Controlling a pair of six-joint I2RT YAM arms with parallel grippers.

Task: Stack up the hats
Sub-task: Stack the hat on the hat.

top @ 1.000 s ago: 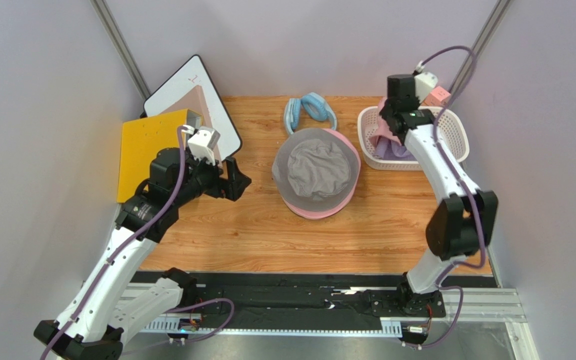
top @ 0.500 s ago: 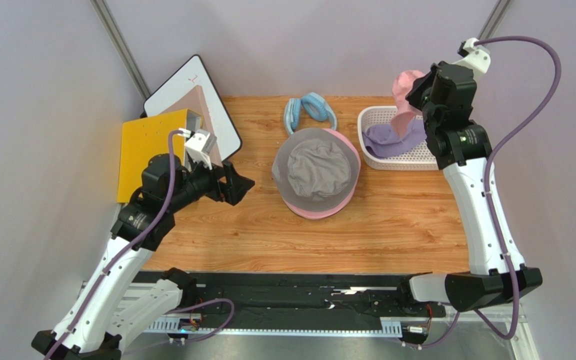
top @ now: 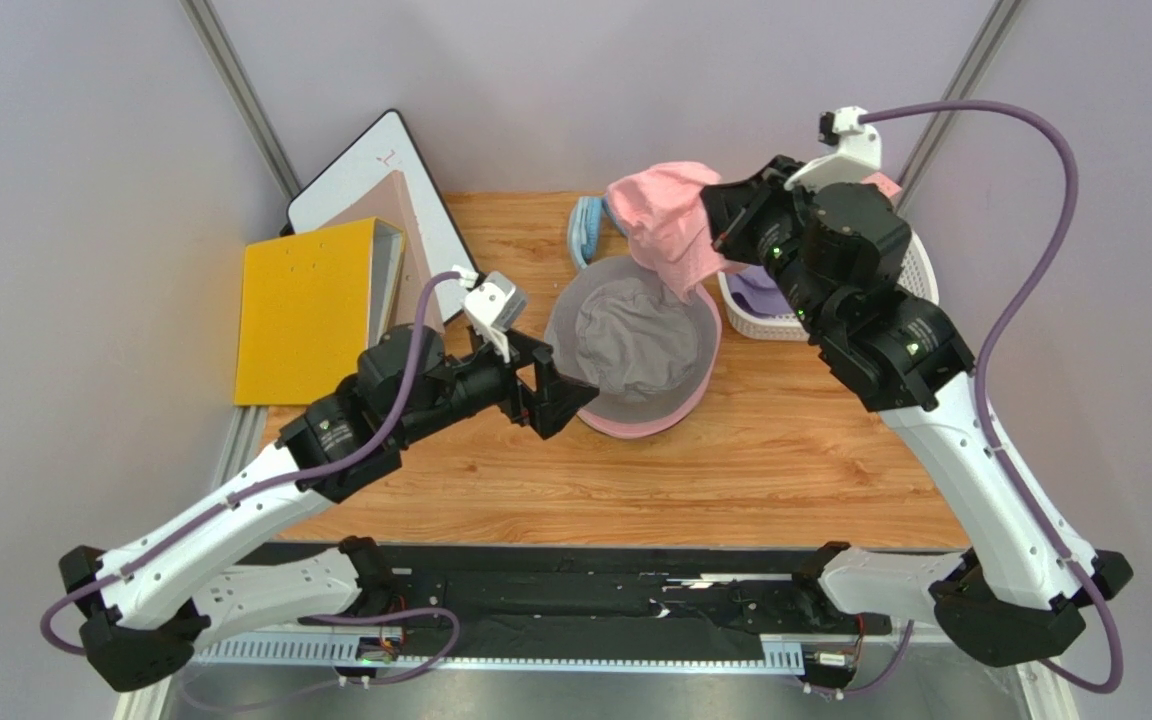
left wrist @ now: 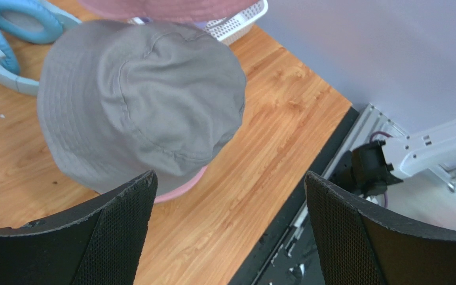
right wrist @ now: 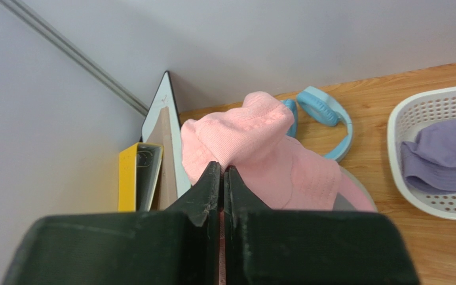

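A grey hat [top: 630, 339] sits on a pink hat whose brim [top: 642, 426] shows under it, mid-table; both also show in the left wrist view [left wrist: 135, 101]. My right gripper [top: 714, 225] is shut on another pink hat [top: 663, 222] and holds it in the air over the far edge of the grey hat; it also shows in the right wrist view [right wrist: 260, 154]. A lavender hat [right wrist: 441, 160] lies in the white basket [right wrist: 403, 119]. My left gripper [top: 564, 402] is open and empty, just left of the stacked hats.
Light blue headphones [top: 591, 225] lie at the back of the table behind the hats. A yellow binder [top: 304, 308] and a white board [top: 372, 188] stand at the back left. The white basket [top: 916, 270] is at the back right.
My right gripper has carried the pink hat left from above the basket to over the stacked hats. My left arm has swung right, its open gripper now beside the stack.
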